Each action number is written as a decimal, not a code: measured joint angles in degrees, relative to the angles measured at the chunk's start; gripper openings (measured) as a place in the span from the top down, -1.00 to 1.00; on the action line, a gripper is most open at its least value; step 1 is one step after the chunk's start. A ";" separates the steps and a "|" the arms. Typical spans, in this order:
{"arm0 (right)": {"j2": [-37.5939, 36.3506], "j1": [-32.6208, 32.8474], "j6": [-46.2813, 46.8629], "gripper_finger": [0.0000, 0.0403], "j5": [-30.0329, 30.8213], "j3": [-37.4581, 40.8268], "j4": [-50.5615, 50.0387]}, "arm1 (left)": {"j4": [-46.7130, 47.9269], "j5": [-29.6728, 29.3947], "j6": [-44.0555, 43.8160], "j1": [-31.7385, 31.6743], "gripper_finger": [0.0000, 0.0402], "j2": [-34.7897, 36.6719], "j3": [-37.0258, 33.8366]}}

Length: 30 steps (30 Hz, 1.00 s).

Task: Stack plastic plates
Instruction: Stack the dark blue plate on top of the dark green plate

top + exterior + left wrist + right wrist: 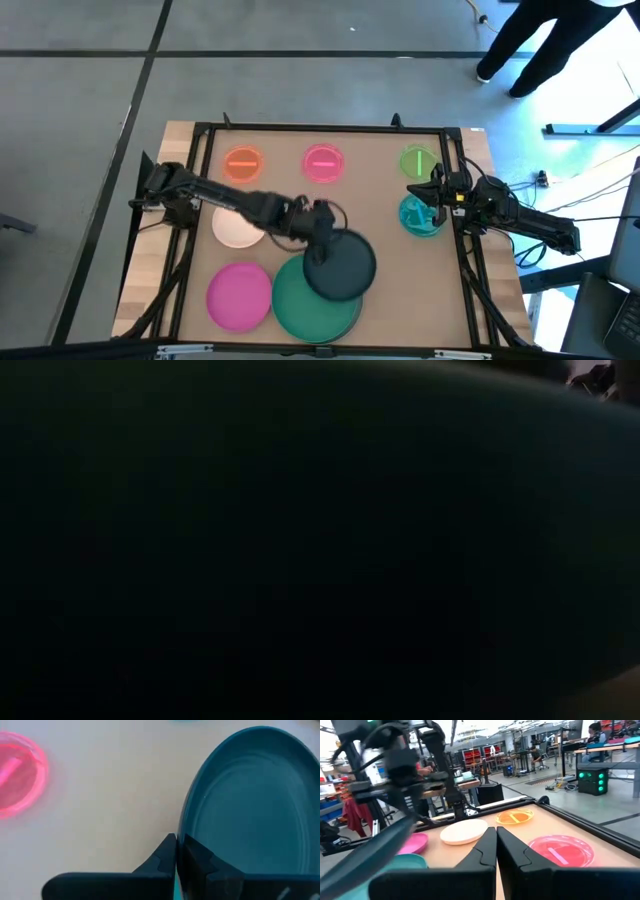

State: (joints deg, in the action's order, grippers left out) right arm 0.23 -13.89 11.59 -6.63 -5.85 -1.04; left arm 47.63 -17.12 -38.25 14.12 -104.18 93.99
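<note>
My left gripper [322, 228] has its jaws clamped on the rim of the dark blue plate [340, 265], held tilted over the large teal plate [315, 300] at the worktop [380, 215] front; right gripper [432, 192], jaws closed and empty, sits above the small teal plate [420, 217].

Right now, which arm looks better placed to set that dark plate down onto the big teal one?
The left. Its pincer is shut on the dark blue plate, which already overlaps the large teal plate. The right pincer waits by the small teal plate, holding nothing.
</note>
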 joint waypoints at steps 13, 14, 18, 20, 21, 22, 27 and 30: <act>0.00 0.00 0.70 0.99 0.02 0.00 0.02 | -2.01 0.97 -9.68 9.80 0.94 -0.24 -12.68; 0.00 0.00 0.71 0.99 0.02 0.00 0.02 | -3.17 1.05 -9.75 9.87 0.94 -0.24 -13.92; 0.00 0.00 0.81 0.99 0.02 0.00 0.02 | -8.85 3.59 -9.87 9.42 0.94 -0.24 -18.31; 0.00 0.00 0.79 0.99 0.13 0.00 0.03 | -9.86 5.12 -10.15 9.23 0.94 -0.24 -19.90; 0.00 0.00 0.77 0.99 0.43 0.00 0.03 | -10.43 5.32 -10.71 9.19 0.94 -0.24 -20.55; 0.00 0.00 0.72 0.99 0.78 0.00 0.02 | -10.51 5.34 -11.16 9.19 0.94 -0.24 -21.10; 0.00 0.00 0.60 0.99 1.14 0.00 0.01 | -10.62 2.12 -11.00 8.84 0.90 -0.24 -22.03; 0.00 0.00 0.60 0.99 1.11 0.00 -0.01 | -11.33 1.50 -10.96 7.94 0.80 -0.24 -22.07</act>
State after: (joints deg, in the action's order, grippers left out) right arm 0.23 -13.89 12.19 -5.52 -5.85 -1.05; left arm 36.30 -15.61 -49.21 22.06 -104.42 71.92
